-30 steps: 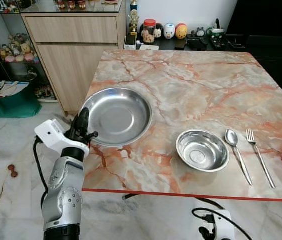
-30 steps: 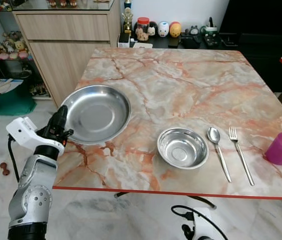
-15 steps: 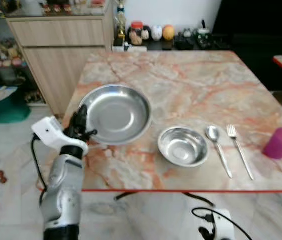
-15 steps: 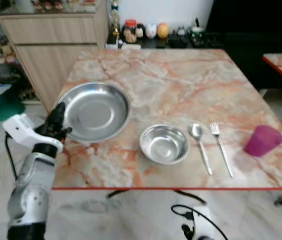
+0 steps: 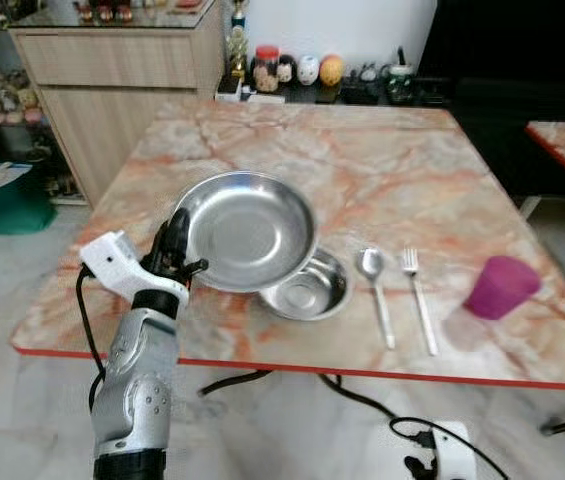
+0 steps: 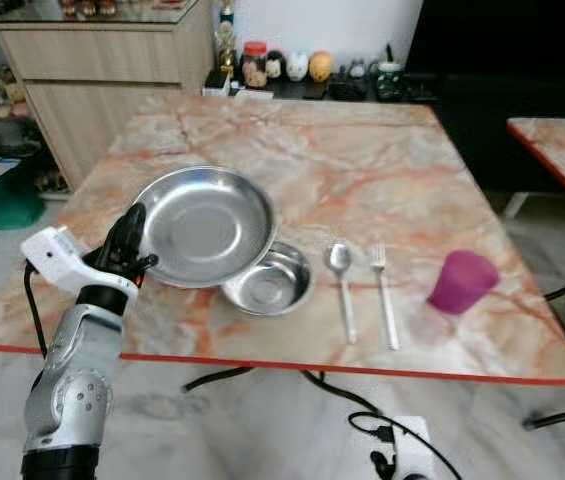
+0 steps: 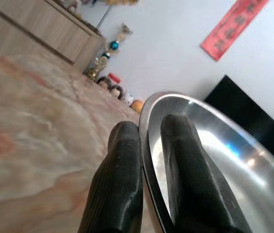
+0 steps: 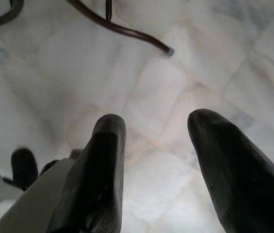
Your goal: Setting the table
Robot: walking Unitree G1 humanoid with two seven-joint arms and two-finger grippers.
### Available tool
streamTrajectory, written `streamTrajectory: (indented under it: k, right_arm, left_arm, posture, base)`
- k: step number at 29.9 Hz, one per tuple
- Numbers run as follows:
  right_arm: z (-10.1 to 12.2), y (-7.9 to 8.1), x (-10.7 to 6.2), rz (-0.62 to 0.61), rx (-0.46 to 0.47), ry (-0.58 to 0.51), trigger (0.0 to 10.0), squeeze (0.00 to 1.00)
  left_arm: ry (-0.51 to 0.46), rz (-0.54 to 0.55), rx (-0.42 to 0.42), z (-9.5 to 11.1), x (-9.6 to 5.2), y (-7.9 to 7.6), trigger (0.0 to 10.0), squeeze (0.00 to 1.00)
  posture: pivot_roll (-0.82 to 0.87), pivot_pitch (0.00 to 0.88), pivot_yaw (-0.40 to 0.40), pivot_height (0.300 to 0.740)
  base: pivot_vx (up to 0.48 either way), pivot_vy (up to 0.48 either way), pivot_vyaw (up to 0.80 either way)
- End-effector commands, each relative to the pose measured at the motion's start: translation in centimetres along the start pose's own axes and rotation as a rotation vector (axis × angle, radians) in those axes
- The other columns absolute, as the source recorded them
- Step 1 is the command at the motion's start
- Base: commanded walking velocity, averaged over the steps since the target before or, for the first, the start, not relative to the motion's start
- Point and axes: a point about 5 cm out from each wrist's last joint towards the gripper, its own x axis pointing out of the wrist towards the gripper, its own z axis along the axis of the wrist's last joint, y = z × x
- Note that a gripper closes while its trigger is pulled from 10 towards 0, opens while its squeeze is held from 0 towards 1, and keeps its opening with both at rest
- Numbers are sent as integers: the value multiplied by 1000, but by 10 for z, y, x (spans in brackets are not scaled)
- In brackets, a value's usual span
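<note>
Over the marble table [image 5: 382,160], our left gripper [image 5: 175,252] pinched the steel plate's [image 5: 247,228] rim; a second earlier it lay apart from the small steel bowl [image 5: 307,290], now overlapping it, still being carried. Along the left wrist, fingers [image 7: 120,179] clamped the rim. Our right gripper [image 8: 151,160] hung spread over the floor.

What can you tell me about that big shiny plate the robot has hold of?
The plate is a wide, round, shallow dish that looks like polished steel, with a raised rim and a flat, bare middle. The left gripper pinches its near-left rim, one black finger on each side. It appears lifted off the marble table, its right edge overlapping the small steel bowl; whether it touches the bowl cannot be told.
</note>
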Motion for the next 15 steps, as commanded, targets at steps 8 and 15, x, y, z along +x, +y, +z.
streamTrajectory:
  k: [8, 15]
  right_arm:
    - [-1, 1, 0, 8, -7, 3, 10000, 0]
    - [-1, 1, 0, 9, -6, 2, 10000, 0]
  left_arm:
    - [-62, -40, -2, 14, 5, -10, 10000, 0]
    - [-61, -48, -9, 15, 7, -12, 10000, 0]
  posture:
    - [26, 0, -33, 707]
    - [21, 0, -28, 707]
  base:
    - [0, -428, 0]
    - [0, -429, 0]
